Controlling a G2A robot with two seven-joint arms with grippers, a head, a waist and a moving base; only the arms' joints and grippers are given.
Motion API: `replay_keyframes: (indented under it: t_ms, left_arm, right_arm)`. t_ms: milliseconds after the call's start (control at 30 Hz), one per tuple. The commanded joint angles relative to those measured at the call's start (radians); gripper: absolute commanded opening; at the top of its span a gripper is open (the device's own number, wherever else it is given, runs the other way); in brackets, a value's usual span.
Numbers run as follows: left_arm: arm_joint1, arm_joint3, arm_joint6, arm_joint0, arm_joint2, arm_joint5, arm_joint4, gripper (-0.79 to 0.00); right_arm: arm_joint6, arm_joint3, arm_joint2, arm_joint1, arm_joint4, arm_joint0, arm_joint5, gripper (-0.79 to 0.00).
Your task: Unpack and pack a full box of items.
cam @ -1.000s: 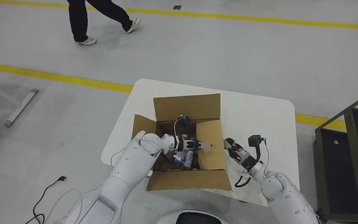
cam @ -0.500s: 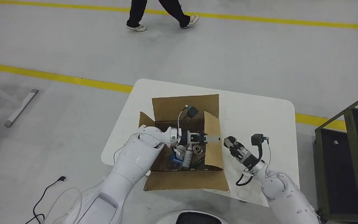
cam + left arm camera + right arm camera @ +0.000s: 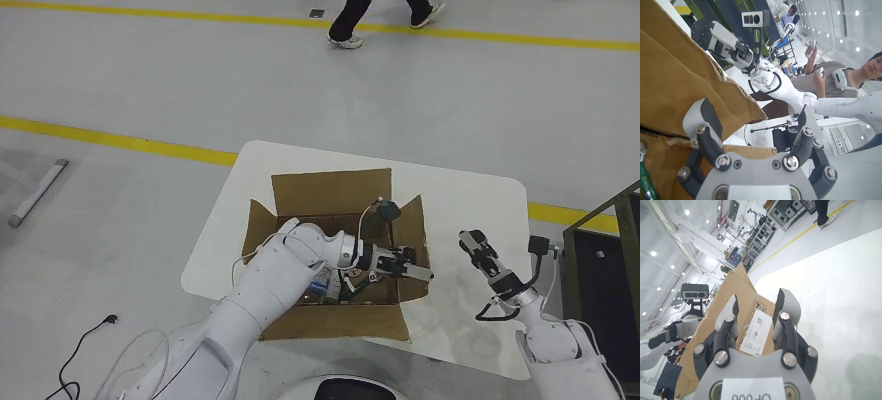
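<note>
An open cardboard box [image 3: 335, 318] stands in the middle of the white table [image 3: 460, 195], with several small items [image 3: 335, 285] inside. My left arm stretches across the box from the left. Its left gripper [image 3: 420, 272] is open at the right-hand flap [image 3: 410, 230], which leans outward. In the left wrist view the open left gripper [image 3: 755, 115] has the flap's [image 3: 696, 81] edge beside one fingertip [image 3: 705, 111], and a green-handled tool [image 3: 644, 181] lies in the box. My right gripper [image 3: 470, 242] hovers open to the right of the box. The right gripper [image 3: 759, 306] faces the box's labelled side [image 3: 755, 332].
A dark green rack [image 3: 600, 290] stands off the table's right side. Bare tabletop lies to the right of the box and behind it. The box's far flap [image 3: 335, 190] stands up and the left flap [image 3: 255, 222] is folded out.
My left gripper has travelled rightward across the box and pushed the right flap outward. My right gripper has drawn back to the right, away from the box.
</note>
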Motion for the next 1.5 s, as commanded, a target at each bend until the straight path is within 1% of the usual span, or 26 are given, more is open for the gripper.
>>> replay_keyframes:
  t_ms: [0, 33, 67, 100, 167, 200, 433, 467, 533, 600, 633, 867, 1000, 1167, 1300, 1400, 1467]
  left_arm:
    - [-0.014, 0.022, 0.020, -0.012, 0.022, -0.006, 0.020, 0.000]
    - [-0.021, 0.033, 0.026, -0.018, 0.033, -0.007, 0.032, 0.000]
    - [-0.028, 0.046, 0.037, -0.024, 0.041, -0.006, 0.040, 0.000]
    - [-0.034, 0.056, 0.046, -0.028, 0.048, -0.008, 0.043, 0.000]
    - [-0.046, 0.080, 0.054, -0.036, 0.059, -0.010, 0.046, 0.000]
    - [-0.050, 0.093, 0.057, -0.041, 0.066, -0.011, 0.057, 0.000]
    - [-0.074, 0.159, 0.067, -0.054, 0.080, -0.031, 0.051, 0.000]
    - [-0.077, 0.165, 0.068, -0.056, 0.081, -0.033, 0.048, 0.000]
    - [-0.081, 0.177, 0.067, -0.059, 0.082, -0.040, 0.047, 0.000]
    - [-0.085, 0.187, 0.066, -0.061, 0.082, -0.044, 0.044, 0.000]
    - [-0.086, 0.192, 0.064, -0.062, 0.082, -0.045, 0.045, 0.000]
    - [-0.088, 0.222, 0.057, -0.070, 0.071, -0.060, 0.033, 0.000]
    - [-0.075, 0.237, 0.076, -0.087, 0.055, -0.078, 0.041, 0.000]
    - [-0.047, 0.238, 0.106, -0.102, 0.032, -0.109, 0.077, 0.000]
    - [-0.015, 0.231, 0.125, -0.115, 0.002, -0.128, 0.103, 0.000]
    - [0.013, 0.216, 0.158, -0.126, -0.004, -0.130, 0.196, 0.000]
    - [0.031, 0.191, 0.205, -0.126, -0.004, -0.110, 0.280, 0.000]
  right_arm:
    - [0.055, -0.017, 0.005, 0.003, 0.039, -0.005, 0.008, -0.219]
    - [0.088, -0.027, 0.003, 0.005, 0.049, -0.006, 0.018, -0.345]
    - [0.108, -0.034, 0.004, 0.006, 0.056, -0.004, 0.026, -0.397]
    - [0.124, -0.040, 0.003, 0.007, 0.061, -0.003, 0.034, -0.419]
    - [0.143, -0.052, -0.003, 0.008, 0.070, 0.001, 0.046, -0.437]
    - [0.154, -0.061, -0.010, 0.008, 0.072, 0.003, 0.049, -0.462]
    - [0.194, -0.075, -0.038, 0.007, 0.074, 0.024, 0.072, -0.529]
    - [0.197, -0.071, -0.042, 0.007, 0.072, 0.027, 0.078, -0.573]
    - [0.200, -0.063, -0.052, 0.006, 0.077, 0.035, 0.087, -0.625]
    - [0.203, -0.051, -0.061, 0.005, 0.078, 0.043, 0.091, -0.757]
    - [0.205, -0.045, -0.066, 0.005, 0.081, 0.047, 0.092, -0.785]
    - [0.208, -0.006, -0.083, 0.002, 0.107, 0.064, 0.087, -0.785]
    - [0.191, 0.008, -0.073, 0.003, 0.125, 0.057, 0.077, -0.785]
    - [0.135, -0.013, -0.036, 0.004, 0.165, 0.011, 0.049, -0.785]
    - [0.082, -0.063, 0.003, 0.005, 0.180, -0.057, 0.034, -0.785]
    - [0.041, -0.110, 0.028, 0.006, 0.151, -0.112, 0.046, -0.785]
    - [0.022, -0.137, 0.035, 0.005, 0.133, -0.145, 0.061, -0.785]
